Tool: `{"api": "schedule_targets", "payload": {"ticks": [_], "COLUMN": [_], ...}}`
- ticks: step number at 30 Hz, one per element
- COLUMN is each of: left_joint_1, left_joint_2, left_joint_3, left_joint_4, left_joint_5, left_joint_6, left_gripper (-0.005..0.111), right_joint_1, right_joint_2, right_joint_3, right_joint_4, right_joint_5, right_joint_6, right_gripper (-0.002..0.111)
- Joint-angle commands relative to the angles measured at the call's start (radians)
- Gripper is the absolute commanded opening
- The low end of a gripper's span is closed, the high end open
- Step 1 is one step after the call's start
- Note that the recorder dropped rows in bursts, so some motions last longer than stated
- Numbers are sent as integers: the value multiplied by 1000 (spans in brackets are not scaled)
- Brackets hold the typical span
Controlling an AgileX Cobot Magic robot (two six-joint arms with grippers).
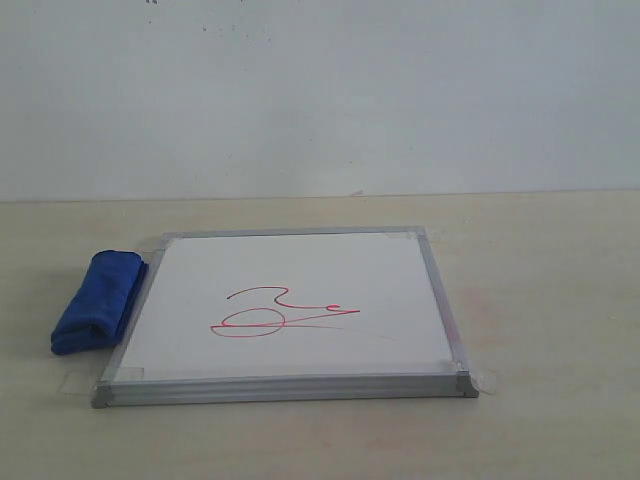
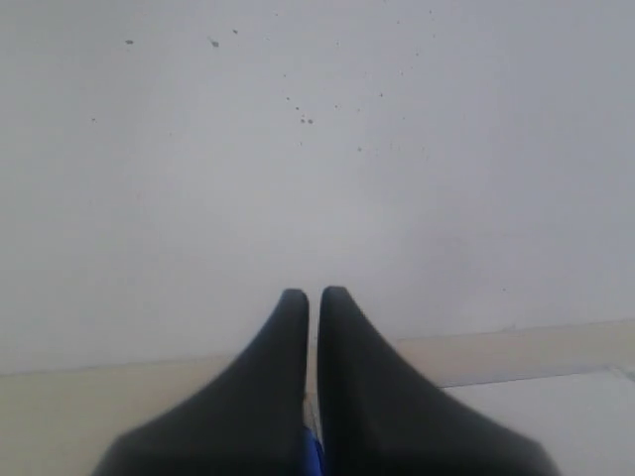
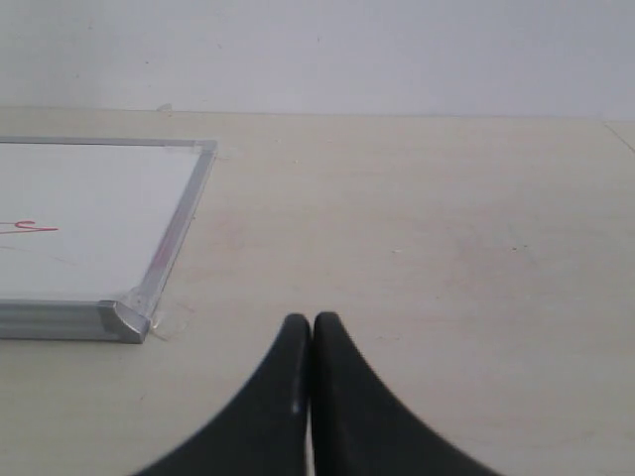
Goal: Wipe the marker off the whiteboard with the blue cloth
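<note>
Blue cloth [image 1: 98, 303]: lies rolled against the whiteboard [image 1: 300, 260] edge, well below and ahead of the left pincer [image 2: 313, 295], fingers together on nothing like the right pincer [image 3: 313, 317]; looks soft, light, squashy, so calls for a pinch across the thick middle.

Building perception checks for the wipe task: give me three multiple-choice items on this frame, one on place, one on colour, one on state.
1. Where does the blue cloth lie relative to the whiteboard?
A) on it
B) beside its left edge, exterior view
C) past its right edge

2. What colour is the marker ink?
A) black
B) green
C) red

3. How is the right claw?
A) wide open
B) shut, empty
C) shut on the cloth

Answers:
1 B, the bundle sits just left of the frame.
2 C, red loops cross the white surface.
3 B, it is closed tight with nothing held.
</note>
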Motion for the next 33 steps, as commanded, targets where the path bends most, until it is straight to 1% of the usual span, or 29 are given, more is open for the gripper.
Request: {"api": "schedule_targets", "payload": {"ticks": [1, 5, 10, 16, 24, 29, 33], "left_joint_1": [-2, -2, -2, -2, -2, -2, -2], "left_joint_2": [7, 9, 9, 9, 9, 9, 31], "left_joint_3": [-7, -7, -7, -10, -19, -38, -98], "left_joint_4": [-10, -10, -10, -4, -4, -4, -14], "left_joint_5": [-25, -36, -23, -79, -83, -75, -13], "left_joint_6": [-13, -16, -58, -58, -58, -58, -58], "left_gripper": [4, 4, 4, 4, 4, 4, 4], "right_joint_1": [-6, -6, -6, -6, -6, -6, -6], "right_joint_2": [-4, -4, -4, -4, -4, -4, -4], "right_joint_3": [0, 0, 0, 0, 0, 0, 0], "right_joint_4": [-2, -2, -2, -2, -2, -2, -2], "right_joint_5": [-12, -10, -10, -10, -10, -10, -10], "right_joint_6": [0, 0, 0, 0, 0, 0, 0], "right_gripper": [0, 0, 0, 0, 0, 0, 0]}}
